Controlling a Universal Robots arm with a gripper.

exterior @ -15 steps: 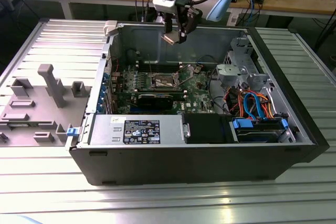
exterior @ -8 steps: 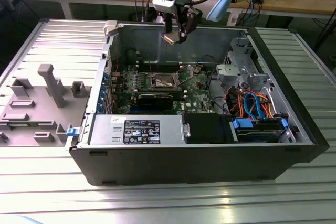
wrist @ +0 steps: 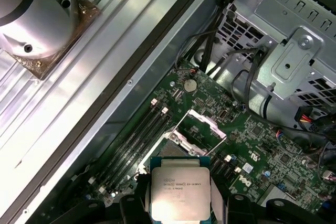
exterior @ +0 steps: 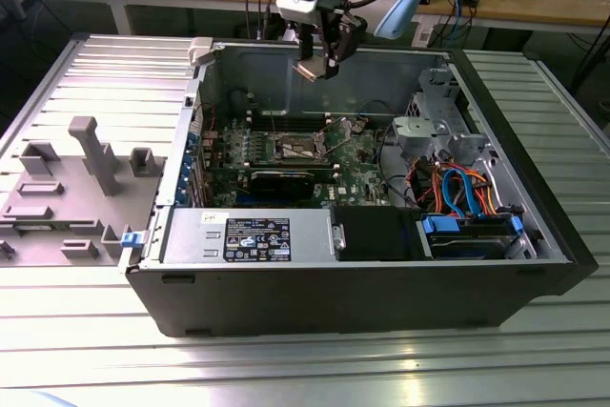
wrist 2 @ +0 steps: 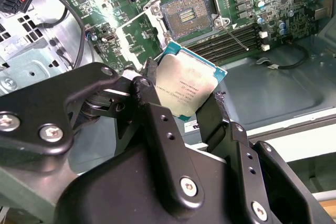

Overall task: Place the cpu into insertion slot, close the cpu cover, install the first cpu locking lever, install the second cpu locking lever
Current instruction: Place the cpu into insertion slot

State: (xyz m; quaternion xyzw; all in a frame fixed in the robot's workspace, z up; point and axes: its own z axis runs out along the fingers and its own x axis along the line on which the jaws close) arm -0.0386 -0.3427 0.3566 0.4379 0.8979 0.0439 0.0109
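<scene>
The gripper clamps the cpu by two opposite edges, chip between its fingers, well above the uncovered insertion slot mid-board

We count one cpu in one tool, one insertion slot beneath, one cpu cover, one computer case, one power supply.

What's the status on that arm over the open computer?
Gripper shut on the cpu, held above the motherboard. Insertion slot bare, cpu cover raised. Nothing seen blocking the way down.
</scene>
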